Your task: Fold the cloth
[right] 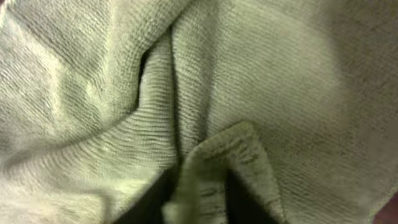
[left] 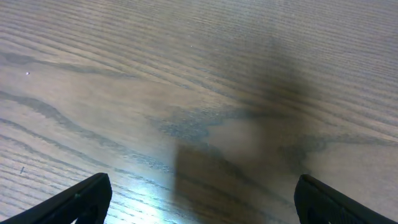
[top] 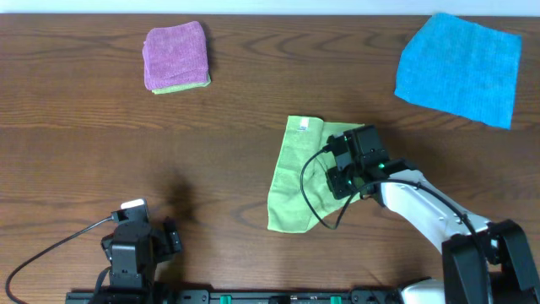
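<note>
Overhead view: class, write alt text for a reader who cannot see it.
The right gripper rests on a rumpled lime yellow-green terry cloth at centre. The left gripper sits apart at the near edge; a bright blue cloth and a folded pinkish-purple cloth lie along the far side.

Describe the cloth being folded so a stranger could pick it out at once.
On the wooden table, look just right of centre, where the right gripper pinches fabric. That is the lime-green cloth, rumpled, with a small white tag at its far corner. The blue cloth lies far right and the pinkish-purple folded cloth far left, both untouched.
</note>
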{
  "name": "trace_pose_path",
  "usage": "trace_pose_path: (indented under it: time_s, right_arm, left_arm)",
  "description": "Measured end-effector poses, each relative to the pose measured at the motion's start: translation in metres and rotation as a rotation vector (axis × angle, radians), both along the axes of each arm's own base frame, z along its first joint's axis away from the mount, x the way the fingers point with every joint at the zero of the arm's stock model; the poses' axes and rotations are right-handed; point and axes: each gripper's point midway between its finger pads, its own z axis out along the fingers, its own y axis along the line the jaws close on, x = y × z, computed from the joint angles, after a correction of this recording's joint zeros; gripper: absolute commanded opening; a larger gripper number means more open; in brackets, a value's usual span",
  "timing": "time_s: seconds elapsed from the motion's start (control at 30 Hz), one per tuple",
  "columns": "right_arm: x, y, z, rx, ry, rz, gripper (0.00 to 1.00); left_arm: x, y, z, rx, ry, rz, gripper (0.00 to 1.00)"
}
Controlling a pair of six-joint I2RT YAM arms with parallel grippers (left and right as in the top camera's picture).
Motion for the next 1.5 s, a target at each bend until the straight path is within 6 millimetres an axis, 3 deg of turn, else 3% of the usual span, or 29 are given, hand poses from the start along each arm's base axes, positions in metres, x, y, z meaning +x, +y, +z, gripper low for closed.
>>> trace_pose_path:
  time_s: [0.3, 0.47, 0.6, 0.7, 0.73, 0.8, 0.83, 0.97, 1.07, 1.5]
  right_arm:
    - [-0.029, -0.021, -0.006, -0.084, 0.122, -0.081, 0.01]
    - [-0.047, -0.044, 0.023, -0.147, 0.119, -0.250, 0.01]
    - [-0.057, -0.048, 0.051, -0.124, 0.085, -0.364, 0.02]
    - [-0.076, -0.055, 0.058, -0.134, 0.132, -0.433, 0.06]
    - [-0.083, -0.057, 0.058, -0.141, 0.158, -0.458, 0.10]
    - [-0.098, -0.062, 0.056, -0.165, 0.217, -0.501, 0.62]
    - [-0.104, -0.063, 0.056, -0.174, 0.239, -0.514, 0.98]
    - [-0.123, -0.064, 0.055, -0.182, 0.323, -0.553, 0.98]
    - [-0.125, -0.064, 0.055, -0.176, 0.337, -0.586, 0.99]
    - [-0.083, -0.077, 0.060, -0.209, 0.127, -0.634, 0.99]
  left_arm:
    - [0.000, 0.000, 0.000, 0.000, 0.000, 0.000, 0.95]
    - [0.000, 0.000, 0.000, 0.000, 0.000, 0.000, 0.95]
    - [0.000, 0.000, 0.000, 0.000, 0.000, 0.000, 0.95]
    - [0.000, 0.000, 0.000, 0.000, 0.000, 0.000, 0.95]
    - [0.000, 0.000, 0.000, 0.000, 0.000, 0.000, 0.95]
    - [0.000, 0.000, 0.000, 0.000, 0.000, 0.000, 0.95]
    - [0.000, 0.000, 0.000, 0.000, 0.000, 0.000, 0.95]
    - [0.000, 0.000, 0.000, 0.000, 0.000, 0.000, 0.95]
    - [0.000, 0.000, 0.000, 0.000, 0.000, 0.000, 0.95]
    - [0.000, 0.000, 0.000, 0.000, 0.000, 0.000, 0.95]
